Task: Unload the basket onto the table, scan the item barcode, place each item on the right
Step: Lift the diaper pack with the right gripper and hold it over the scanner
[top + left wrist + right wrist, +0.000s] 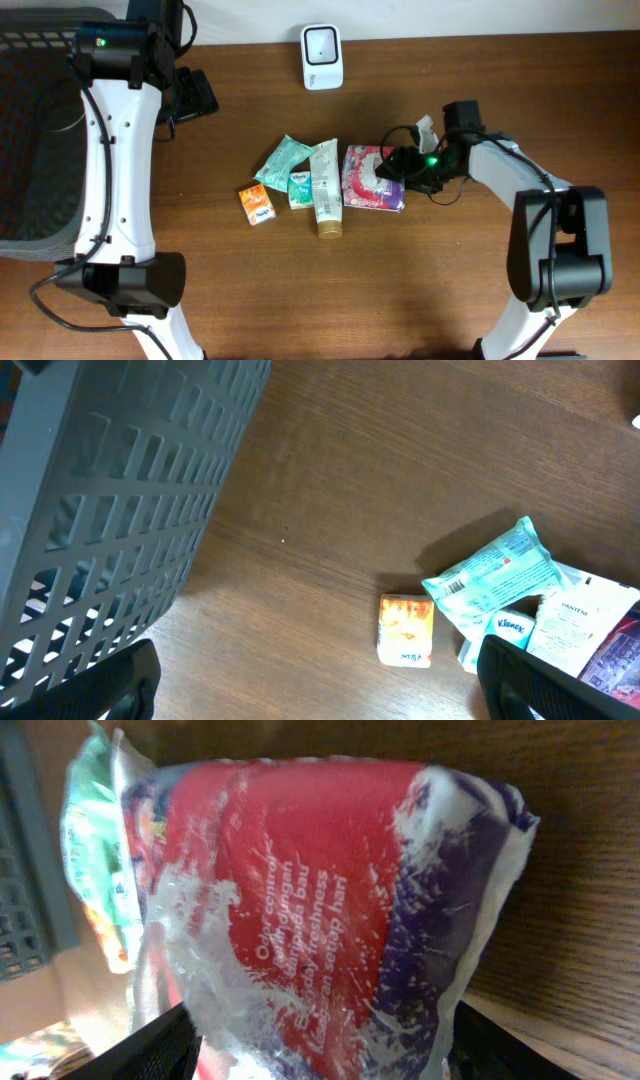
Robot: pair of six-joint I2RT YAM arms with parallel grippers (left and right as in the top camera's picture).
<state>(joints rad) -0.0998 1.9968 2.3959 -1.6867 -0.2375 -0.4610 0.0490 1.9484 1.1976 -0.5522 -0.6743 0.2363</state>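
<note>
The packet (365, 185), red and purple, lies flat on the tabletop (450, 280) at the right end of a cluster of goods, below and a little right of the white scanner (322, 57), well apart from it. The right claw (393, 165) is at the packet's upper right edge. In the right wrist view the packet (300, 900) fills the frame and sits between the two fingers (160, 1050), which stand fairly wide on either side of it; whether they press on it or only bracket it I cannot tell.

The white tube (325, 185) lies just left of the packet, cap end toward the near edge. The tissues (301, 188) are beside the tube, the teal pack (284, 160) lies tilted above them, and the orange box (257, 203) is at the left end of the group.

The left claw (195, 92) hangs near the far left of the tabletop, beside the grey basket (30, 150) and well apart from the goods. In the left wrist view its fingers (100, 680) are spread wide with nothing between them, only bare wood; the same view shows the basket wall on the left and the box, teal pack, tissues and tube toward the lower right.
</note>
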